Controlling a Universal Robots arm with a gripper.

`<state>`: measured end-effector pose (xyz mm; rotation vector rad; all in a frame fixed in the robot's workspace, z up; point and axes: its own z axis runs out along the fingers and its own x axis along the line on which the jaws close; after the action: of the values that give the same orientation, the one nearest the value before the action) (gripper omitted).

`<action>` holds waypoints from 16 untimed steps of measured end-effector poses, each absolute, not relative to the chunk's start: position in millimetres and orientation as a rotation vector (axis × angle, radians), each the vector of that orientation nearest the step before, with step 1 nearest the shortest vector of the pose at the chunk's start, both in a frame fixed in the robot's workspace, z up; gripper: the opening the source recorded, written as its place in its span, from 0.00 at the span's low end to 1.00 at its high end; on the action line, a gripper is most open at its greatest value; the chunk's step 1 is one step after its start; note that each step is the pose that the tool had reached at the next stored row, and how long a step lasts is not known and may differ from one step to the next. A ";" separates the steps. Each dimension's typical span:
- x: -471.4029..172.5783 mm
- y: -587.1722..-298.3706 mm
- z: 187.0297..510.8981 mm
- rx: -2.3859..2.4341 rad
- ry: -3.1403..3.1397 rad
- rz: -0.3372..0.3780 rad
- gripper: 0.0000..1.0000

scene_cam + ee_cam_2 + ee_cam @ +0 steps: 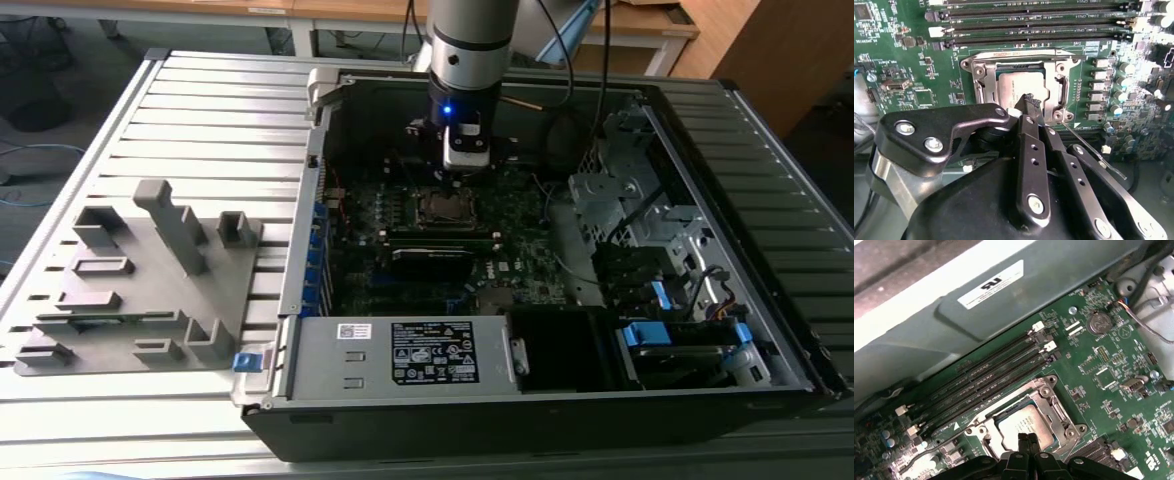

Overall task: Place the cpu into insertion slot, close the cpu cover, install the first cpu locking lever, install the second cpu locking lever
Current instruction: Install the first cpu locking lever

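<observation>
Tool (1029, 102) with fingers pressed together, grasping nothing, tips poised just over one edge of the cpu (1016, 82). Cpu lies seated in the insertion slot (978, 70); the cpu cover (1060, 90) appears lowered around it. One locking lever (1094, 152) juts free, so latching seems outstanding. Arm (470, 50) descends near-vertically into the open computer case (304, 260).

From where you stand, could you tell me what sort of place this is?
Probably a robotics lab bench: an open computer case on a slatted table, a grey fixture block beside it, desks behind.
</observation>
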<state>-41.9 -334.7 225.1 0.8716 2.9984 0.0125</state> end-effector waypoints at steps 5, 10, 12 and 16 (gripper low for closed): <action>-41.9 -334.7 225.1 0.867 3.000 0.013 0.11; -41.9 -334.7 225.1 0.866 3.000 0.013 0.11; -41.9 -334.7 225.1 0.866 3.000 0.013 0.11; -41.9 -334.7 225.1 0.849 3.005 0.013 0.11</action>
<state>-41.9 -334.7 225.1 0.8489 3.0050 0.0128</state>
